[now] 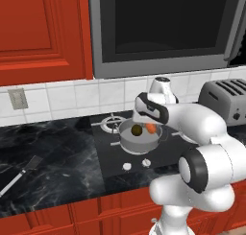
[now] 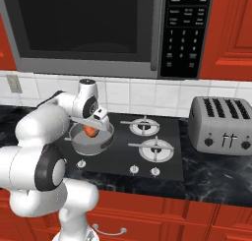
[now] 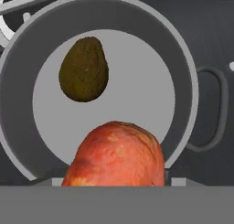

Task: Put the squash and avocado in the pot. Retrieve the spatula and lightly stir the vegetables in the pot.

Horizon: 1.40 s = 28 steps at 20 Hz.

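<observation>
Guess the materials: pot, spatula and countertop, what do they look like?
Pot: looks like brushed grey metal, matte, uniform grey wall and floor with no gloss.
Spatula: handle seems silver-grey metal; the blade is dark, maybe plastic or coated, too small to tell.
Countertop: looks like polished black stone, marble-like, going by the pale veining and soft sheen.

Silver toaster (image 2: 221,125) right of stovetop (image 2: 147,151); microwave (image 2: 98,31) above; red cabinets (image 1: 43,32); wall outlet (image 1: 18,98).
</observation>
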Available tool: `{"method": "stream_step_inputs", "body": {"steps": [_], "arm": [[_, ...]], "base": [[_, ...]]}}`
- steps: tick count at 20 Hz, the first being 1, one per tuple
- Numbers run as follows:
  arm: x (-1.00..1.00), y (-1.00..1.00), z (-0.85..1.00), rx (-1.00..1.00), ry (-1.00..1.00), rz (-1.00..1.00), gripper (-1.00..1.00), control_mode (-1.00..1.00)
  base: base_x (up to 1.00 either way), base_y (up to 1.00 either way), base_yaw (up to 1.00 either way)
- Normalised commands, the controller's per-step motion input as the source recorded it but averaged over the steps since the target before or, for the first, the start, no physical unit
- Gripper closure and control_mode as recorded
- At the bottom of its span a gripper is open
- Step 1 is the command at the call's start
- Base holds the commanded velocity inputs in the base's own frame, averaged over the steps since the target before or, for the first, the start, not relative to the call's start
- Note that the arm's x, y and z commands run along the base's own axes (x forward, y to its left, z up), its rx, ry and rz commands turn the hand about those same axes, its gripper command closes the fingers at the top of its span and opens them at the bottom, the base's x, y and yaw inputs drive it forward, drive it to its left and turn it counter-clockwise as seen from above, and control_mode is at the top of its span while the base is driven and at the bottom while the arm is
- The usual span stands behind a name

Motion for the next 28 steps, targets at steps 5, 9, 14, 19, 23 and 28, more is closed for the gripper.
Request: {"method": "stream_step_inputs", "body": {"steps": [5, 9, 14, 19, 23, 28], "arm": [[0.2, 0.0, -0.02, 0.0, 0.03, 0.02, 1.0, -1.0], [0.09, 0.0, -0.09, 0.0, 0.07, 0.02, 1.0, -1.0], [0.06, 0.03, -0.28, 0.0, 0.04, 0.01, 1.0, -1.0], [0.15, 0.1, -0.18, 0.0, 0.0, 0.01, 1.0, -1.0], [0.31, 0.16, -0.05, -0.02, 0.04, 0.0, 1.0, -1.0], [0.35, 0.02, -0.2, -0.02, 0.05, 0.0, 1.0, -1.0]], "base": [[0.0, 0.0, 0.0], [0.0, 0.0, 0.0], [0.0, 0.0, 0.0], [0.0, 0.0, 0.0], [0.0, 0.0, 0.0], [0.0, 0.0, 0.0]]}}
